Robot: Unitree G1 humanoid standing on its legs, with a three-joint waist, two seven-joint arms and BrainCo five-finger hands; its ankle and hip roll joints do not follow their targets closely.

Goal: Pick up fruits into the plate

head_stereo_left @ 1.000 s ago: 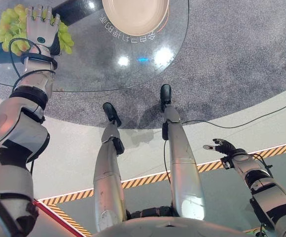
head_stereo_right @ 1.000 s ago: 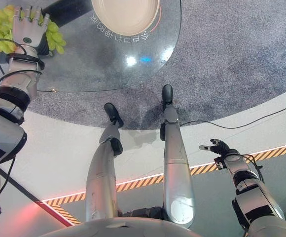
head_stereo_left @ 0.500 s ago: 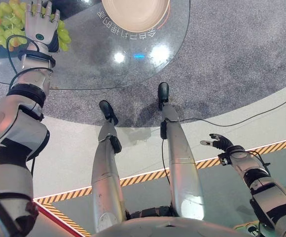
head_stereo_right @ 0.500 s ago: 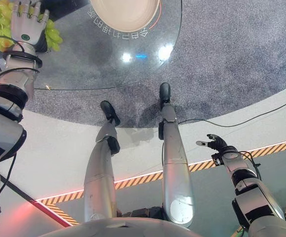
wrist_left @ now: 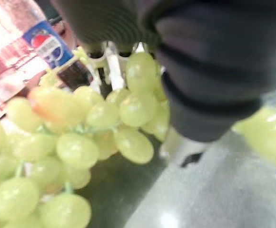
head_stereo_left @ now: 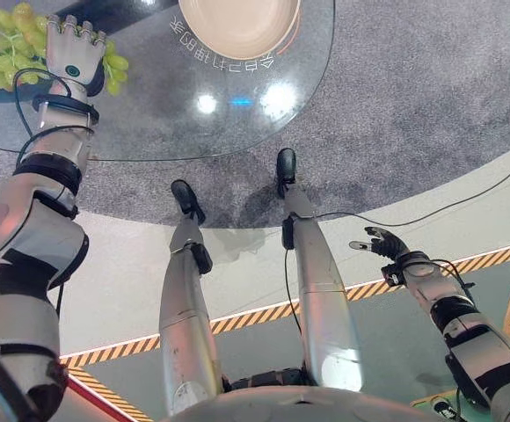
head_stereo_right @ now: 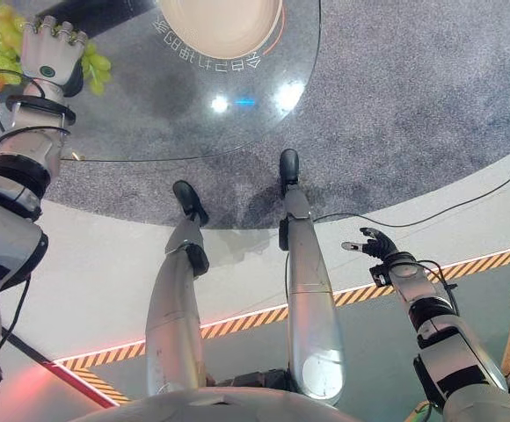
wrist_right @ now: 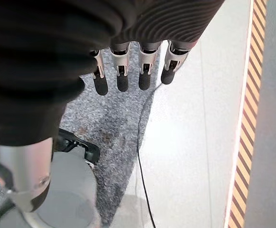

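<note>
A bunch of green grapes (head_stereo_left: 0,57) lies at the far left of the round glass table (head_stereo_left: 193,114). My left hand (head_stereo_left: 73,53) rests on top of the bunch with its fingers curled down into the grapes (wrist_left: 81,137), which press close against the palm in the left wrist view. A beige plate (head_stereo_left: 237,22) with nothing on it stands at the far middle of the table, to the right of the hand. My right hand (head_stereo_left: 382,242) hangs low at my right side, away from the table, its fingers (wrist_right: 128,71) relaxed and holding nothing.
A bottle with a blue label (wrist_left: 45,45) stands beyond the grapes. A dark strip (head_stereo_left: 123,13) crosses the table between grapes and plate. Grey carpet shows through the glass, and yellow-black tape (head_stereo_left: 264,312) runs across the floor below.
My left hand's fingers have curled from straight down onto the grapes. The right hand has drifted slightly forward and left. The whole picture has shifted a little.
</note>
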